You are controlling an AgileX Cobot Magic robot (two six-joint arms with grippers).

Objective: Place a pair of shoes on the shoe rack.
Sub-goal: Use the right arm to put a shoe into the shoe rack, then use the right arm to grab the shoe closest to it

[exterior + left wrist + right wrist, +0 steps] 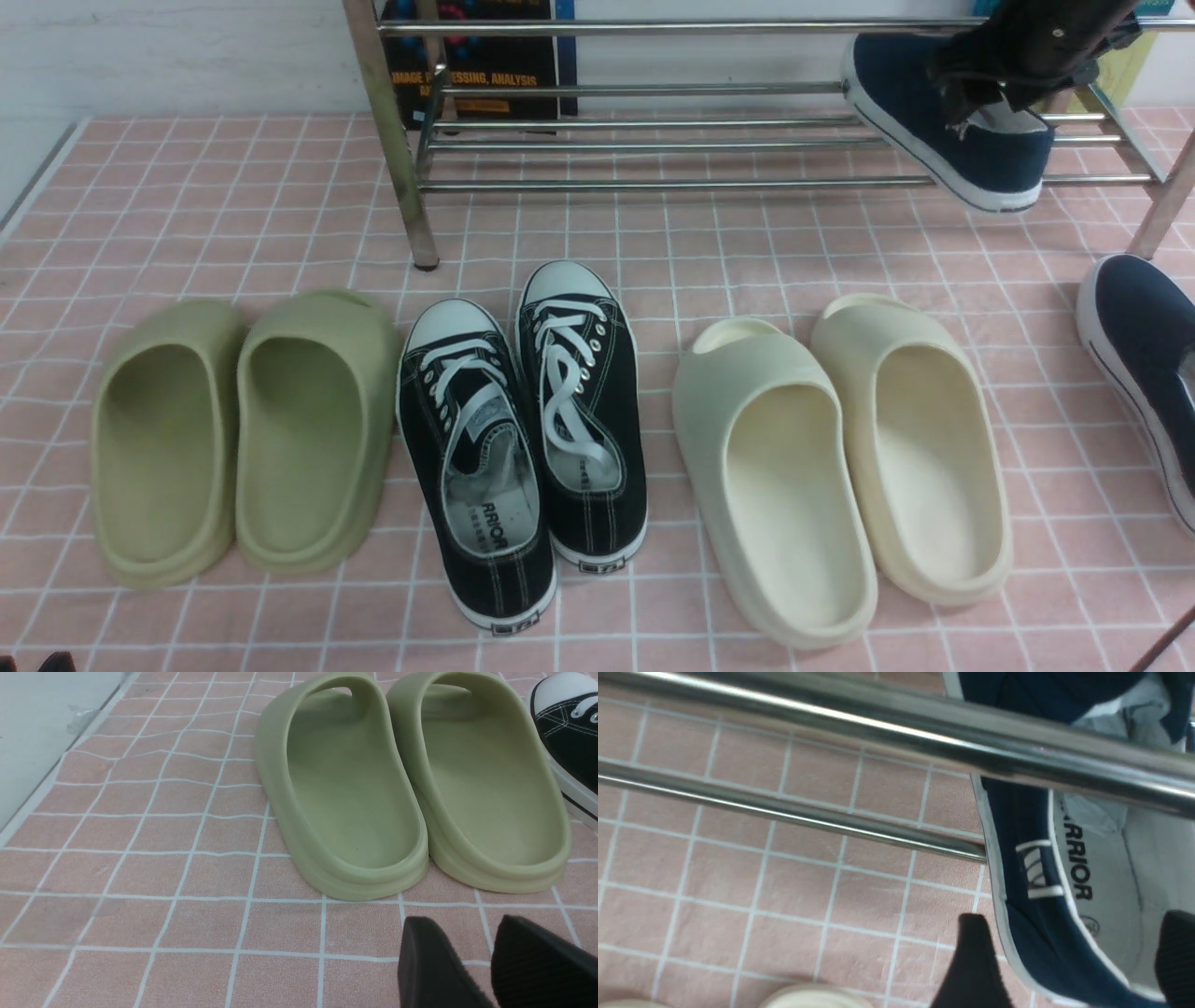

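One navy slip-on shoe (934, 121) lies tilted on the lower bars of the chrome shoe rack (653, 145), at its right end, with the heel hanging over the front bar. My right gripper (971, 98) is at its heel opening. In the right wrist view the right gripper (1069, 947) is open, one finger outside the shoe (1027, 933) and one inside, straddling its side wall. The second navy shoe (1144, 355) lies on the floor at the far right, partly cut off. My left gripper (462, 933) is low over the floor, slightly open and empty.
On the pink tiled mat (233, 205), in front of the rack, stand green slides (243, 439), black lace-up sneakers (523, 439) and cream slides (840, 467). A book (485, 65) stands behind the rack. The green slides (411, 788) lie just ahead of my left gripper.
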